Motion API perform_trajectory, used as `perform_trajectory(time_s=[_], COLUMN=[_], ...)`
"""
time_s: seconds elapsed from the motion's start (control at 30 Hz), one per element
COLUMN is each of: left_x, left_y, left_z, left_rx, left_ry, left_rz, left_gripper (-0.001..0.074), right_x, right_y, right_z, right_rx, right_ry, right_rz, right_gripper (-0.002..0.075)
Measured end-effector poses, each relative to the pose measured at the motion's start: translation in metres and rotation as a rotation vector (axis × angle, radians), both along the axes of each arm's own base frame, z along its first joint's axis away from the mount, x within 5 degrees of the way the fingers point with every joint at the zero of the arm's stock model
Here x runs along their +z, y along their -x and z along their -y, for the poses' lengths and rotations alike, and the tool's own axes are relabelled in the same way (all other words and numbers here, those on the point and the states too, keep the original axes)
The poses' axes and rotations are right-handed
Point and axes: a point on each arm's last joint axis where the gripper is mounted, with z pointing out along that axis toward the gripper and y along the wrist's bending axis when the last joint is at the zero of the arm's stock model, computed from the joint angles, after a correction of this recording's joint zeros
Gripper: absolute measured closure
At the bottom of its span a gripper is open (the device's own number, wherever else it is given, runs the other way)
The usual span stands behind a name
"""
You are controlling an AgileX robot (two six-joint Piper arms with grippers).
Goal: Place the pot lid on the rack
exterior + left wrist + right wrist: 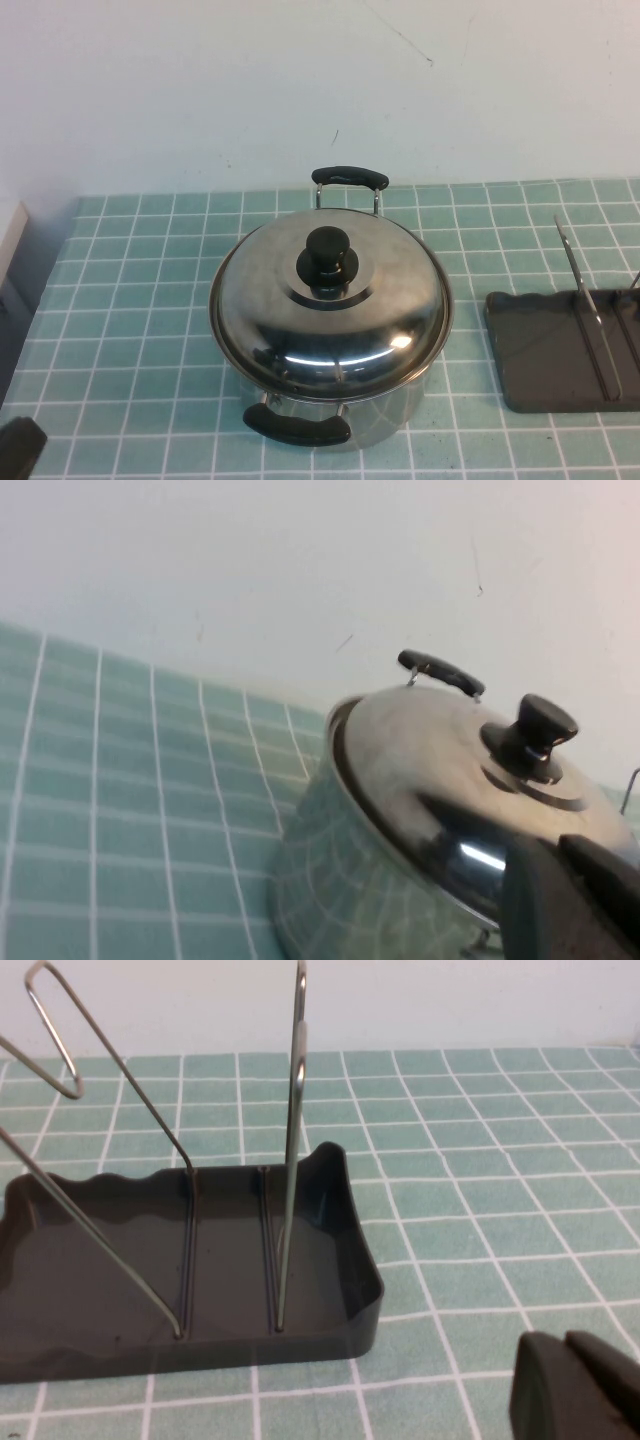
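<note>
The shiny domed pot lid [330, 310] with its black knob [327, 260] sits on the steel pot [345, 418] in the middle of the table. It also shows in the left wrist view [430, 770]. The dark grey rack [555, 350] with wire dividers stands at the right edge, and it shows close up in the right wrist view [200, 1290]. My left gripper [560, 855] is shut and empty, low at the near left corner [20, 447], apart from the pot. My right gripper [566, 1348] is shut and empty, just beside the rack; it is out of the high view.
The table is covered in teal tiles [130, 300]. A white wall [300, 80] runs along the back. The pot's two black handles [348, 178] point to the far and near sides. A pale object [8, 240] stands at the far left edge.
</note>
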Motion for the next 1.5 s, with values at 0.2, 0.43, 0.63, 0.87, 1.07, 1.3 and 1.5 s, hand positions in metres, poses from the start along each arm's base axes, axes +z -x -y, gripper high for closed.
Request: perform_trajectory(time_s=[0.2,0.43,0.63,0.87,1.07,1.3,1.5], left_x=[0.067,0.093,0.095,0.074,0.051,0.025,0.001], left_y=[-0.021,-0.05,-0.072,-0.119,-0.164,-0.202,-0.217], left_z=[0.0,-0.002,0.035,0.09,0.123,0.153,0.162], left_rx=[-0.044,0.001,-0.196,-0.337,-0.36,-0.402,-0.401], left_ry=[-0.387,-0.519,-0.526,-0.442,-0.388,-0.403,-0.428], left_rz=[0.102,0.141,0.288,0.358,0.328,0.303,0.256], left_gripper=[0.0738,0.0721,0.0484,0.0187,0.0159,0.0161,0.0167], right_x=[0.0,0.0,0.0,0.0,0.0,0.0,0.0], right_y=[0.0,0.0,0.0,0.0,0.0,0.0,0.0], right_z=[0.0,0.0,0.0,0.0,0.0,0.0,0.0], right_rx=[0.0,0.0,0.0,0.0,0.0,0.0,0.0], right_ry=[0.0,0.0,0.0,0.0,0.0,0.0,-0.002], right_rz=[0.0,0.0,0.0,0.0,0.0,0.0,0.0], right_gripper=[0.0729,0.0729,0.0729,0.0729,0.0729,0.0729,0.0729])
